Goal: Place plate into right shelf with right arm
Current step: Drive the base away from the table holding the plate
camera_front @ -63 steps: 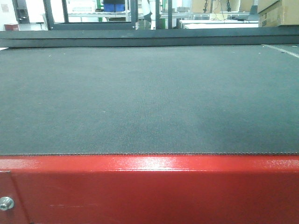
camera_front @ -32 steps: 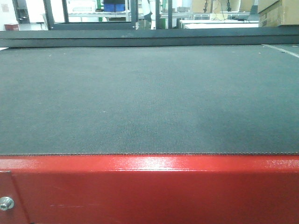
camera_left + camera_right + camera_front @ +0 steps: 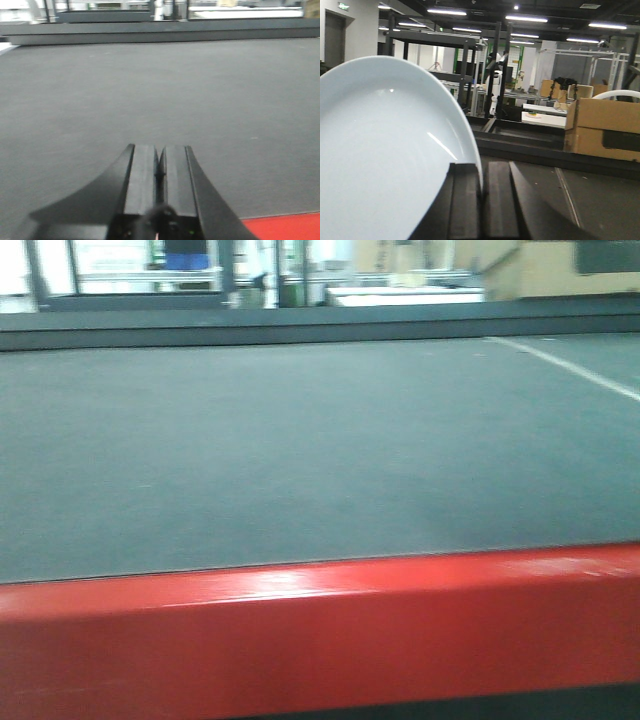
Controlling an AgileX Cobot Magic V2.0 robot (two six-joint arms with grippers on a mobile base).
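Note:
A large white plate [image 3: 385, 155] fills the left half of the right wrist view, held on edge. My right gripper [image 3: 482, 172] is shut on the plate's rim, which sits pinched between the two black fingers. My left gripper [image 3: 160, 152] is shut and empty, low over the dark grey mat [image 3: 160, 90] near its red front edge [image 3: 285, 227]. Neither gripper nor the plate shows in the front view. The shelf is not clearly in view.
The front view shows the grey mat [image 3: 300, 450] with a red front edge [image 3: 320, 635] and a white line [image 3: 570, 365] at the right. Cardboard boxes [image 3: 605, 127] and dark metal racks [image 3: 445, 55] stand beyond the table.
The front view has swung to the right and blurred: the background shifted left and the white line on the mat moved inward.

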